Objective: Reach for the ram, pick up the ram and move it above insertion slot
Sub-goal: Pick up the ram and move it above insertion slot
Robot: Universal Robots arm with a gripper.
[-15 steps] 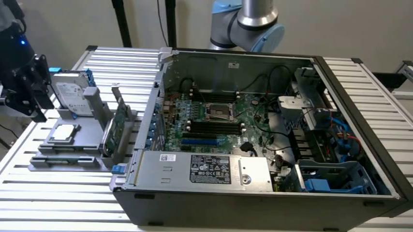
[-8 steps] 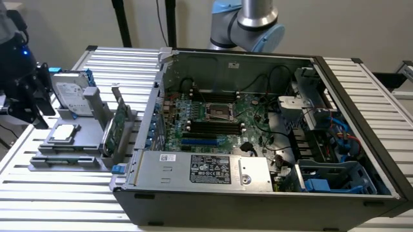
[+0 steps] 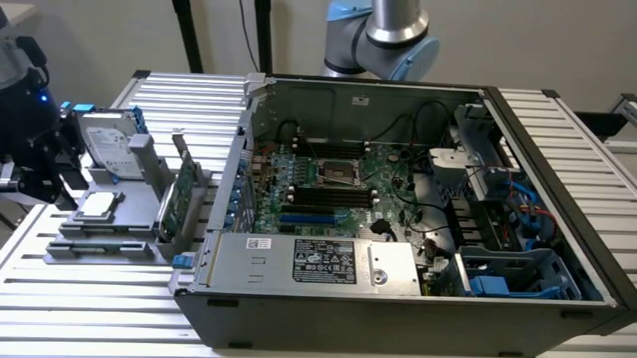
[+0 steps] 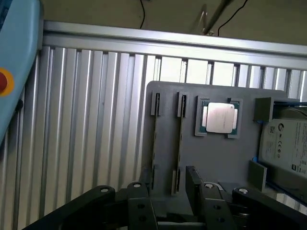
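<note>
- Gripper: released. The jaws stand apart and grasp nothing. It hangs over one end of the grey holder.
- Ram: stands on edge, seated in a narrow slot of the grey holder. One gripper finger lies just beside its end; whether they touch cannot be told.
- Second narrow slot: runs parallel, just beside the ram. What fills it cannot be told.
- Other holder contents: a processor chip lies flat in a square recess next to the ram. A hard drive sits beyond the chip.
- Exterior view: the holder sits at 9 o'clock from the computer case, on the ribbed metal table. A green expansion card stands upright on the holder's side nearest the case.
- Computer case: open.
- Case contents: the motherboard at centre carries black memory slots. A silver power supply sits at 6 o'clock from the board. A blue drive cage sits at 4 o'clock, and black cables at 3 o'clock.
- Arm joint: at 12 o'clock above the case.
</note>
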